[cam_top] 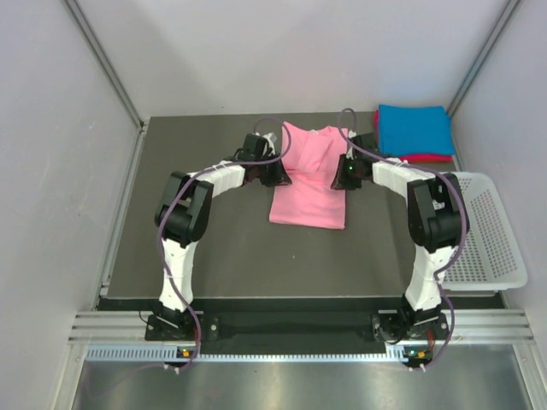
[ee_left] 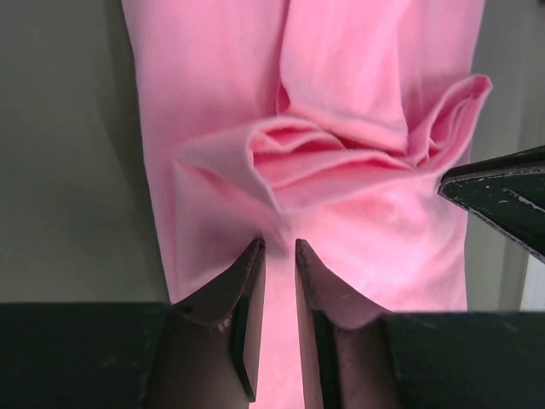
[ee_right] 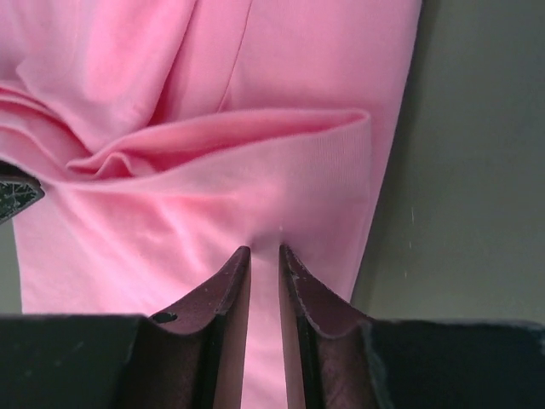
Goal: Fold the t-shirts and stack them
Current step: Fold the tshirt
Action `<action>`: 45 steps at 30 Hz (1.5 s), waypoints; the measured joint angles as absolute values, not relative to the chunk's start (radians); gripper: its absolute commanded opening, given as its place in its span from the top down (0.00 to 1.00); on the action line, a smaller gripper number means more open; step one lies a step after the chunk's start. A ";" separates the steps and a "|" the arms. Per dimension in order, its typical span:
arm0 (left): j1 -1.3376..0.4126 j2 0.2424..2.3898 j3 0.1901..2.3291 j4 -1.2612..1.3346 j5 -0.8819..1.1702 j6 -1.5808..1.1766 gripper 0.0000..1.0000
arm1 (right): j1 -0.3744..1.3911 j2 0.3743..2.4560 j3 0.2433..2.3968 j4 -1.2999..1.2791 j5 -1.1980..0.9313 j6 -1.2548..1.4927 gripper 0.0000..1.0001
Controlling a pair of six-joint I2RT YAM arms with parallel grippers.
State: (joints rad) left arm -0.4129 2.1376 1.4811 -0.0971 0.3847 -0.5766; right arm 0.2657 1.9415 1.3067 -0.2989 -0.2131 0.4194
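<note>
T-shirts counted: 3. Tools: 2. Baskets: 1.

1. The light pink cloth t-shirt (cam_top: pixel 308 201) lies lengthwise on the dark grey flat desk (cam_top: pixel 214 248), at mid-width and toward the far side. Its hem end is nearer the arm bases. It lies between the two tools and is not yet a compact rectangle. Both wrist views show one raised, rumpled ridge of cloth (ee_left: pixel 341 158) running across the shirt from one tool's side to the other.

2. The bright blue folded cloth t-shirt (cam_top: pixel 414 128) is a neat rectangle in the far right corner of the desk.

3. The magenta-red folded cloth t-shirt (cam_top: pixel 427 158) lies directly under the blue one. Only a thin strip shows at the near and left edges. This makes a stack of 2, well apart from the pink shirt.

The left tool (ee_left: pixel 279 247) is at the shirt's left edge, about mid-length. Its 2 dark fingers (ee_left: pixel 247 294) are drawn nearly together, with pink cloth pinched in the narrow slot.

The right tool (ee_right: pixel 264 251) is at the shirt's right edge, opposite the left one. Its 2 fingers (ee_right: pixel 223 290) are likewise almost closed and nip the pink fabric.

The tip of the right tool shows at the right of the left wrist view.

The white plastic mesh basket (cam_top: pixel 483 231) sits at the desk's right side. It is beside the right arm and near the stack.
</note>
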 measured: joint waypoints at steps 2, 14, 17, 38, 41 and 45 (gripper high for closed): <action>-0.413 2.175 1.534 -0.109 0.376 -0.574 0.74 | 0.265 1.979 1.337 -0.300 -0.215 0.419 0.80; -0.397 2.237 1.658 -0.127 0.273 -0.554 0.74 | 0.246 2.024 1.443 -0.304 -0.186 0.403 0.80; -0.391 2.251 1.659 -0.128 0.267 -0.554 0.74 | 0.239 2.043 1.461 -0.311 -0.179 0.395 0.80; -0.385 1.780 1.345 -0.227 0.375 -0.503 0.65 | 0.226 1.688 1.267 -0.506 -0.245 0.378 0.71; -0.402 1.776 1.252 -0.189 0.405 -0.525 0.66 | 0.235 1.661 1.184 -0.496 -0.274 0.379 0.72; -0.414 1.817 1.135 -0.153 0.418 -0.562 0.70 | 0.262 1.659 1.076 -0.471 -0.285 0.386 0.73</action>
